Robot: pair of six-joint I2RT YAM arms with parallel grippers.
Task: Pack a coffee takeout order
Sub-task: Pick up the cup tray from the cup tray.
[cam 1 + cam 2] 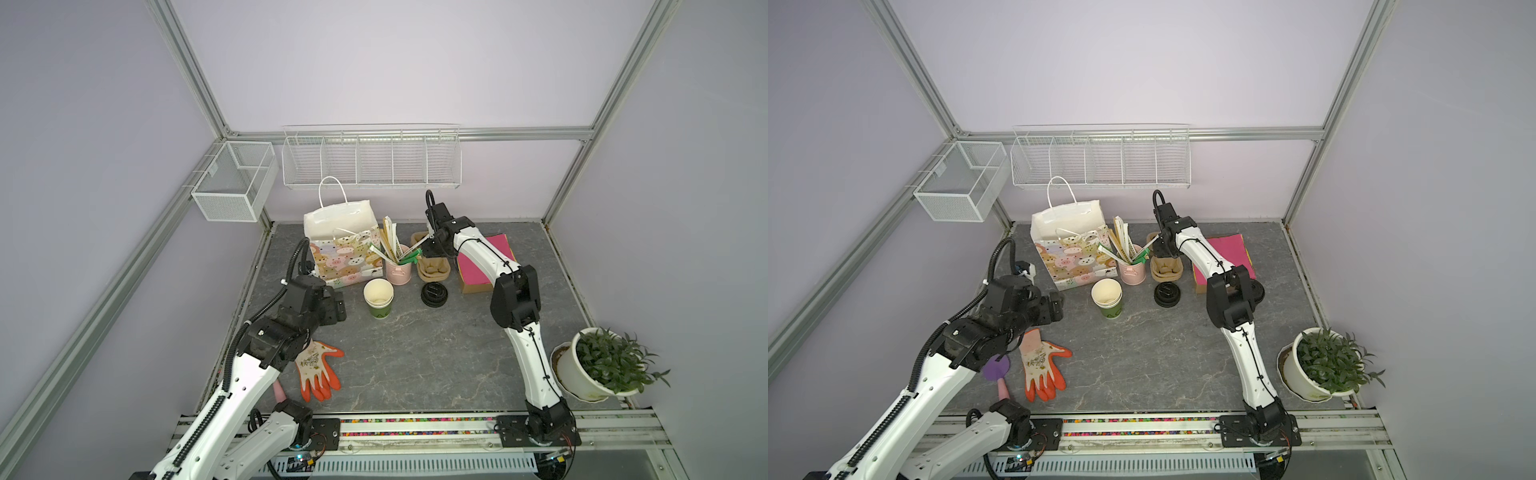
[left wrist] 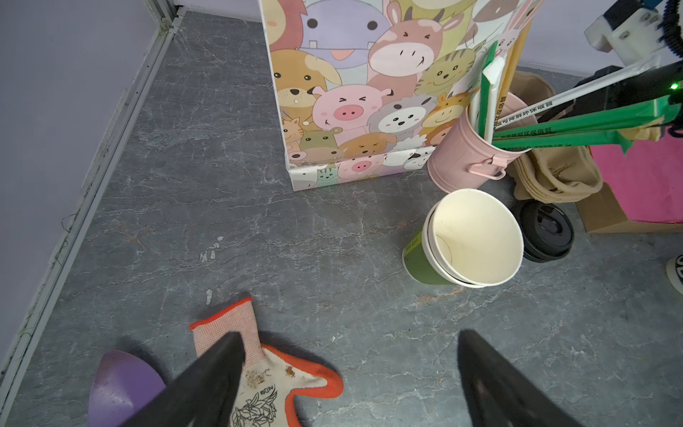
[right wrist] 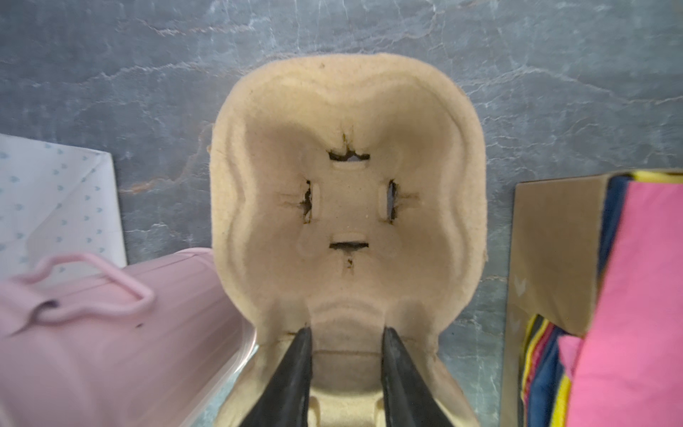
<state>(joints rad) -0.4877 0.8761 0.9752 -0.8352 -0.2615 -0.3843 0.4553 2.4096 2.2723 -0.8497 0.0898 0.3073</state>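
Pulp cup carrier (image 1: 434,269): table's 12 o'clock, long axis 12-to-6, directly under the right gripper (image 3: 345,332), whose jaws narrowly straddle one ridge; whether they pinch it cannot be told. Gift bag (image 1: 345,253): at carrier's 9 o'clock, past pink bucket (image 1: 398,270). Left gripper (image 2: 351,334): jaws wide apart, empty, farther off.

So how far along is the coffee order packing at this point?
Done: nothing packed shows; the gift bag stands open by the back wall. In hand: the right gripper straddles a ridge of the cup carrier, which sits on the table; the left gripper hangs open, empty. Left: carrier, stacked cups, black lids and pink paper all lie outside the bag.
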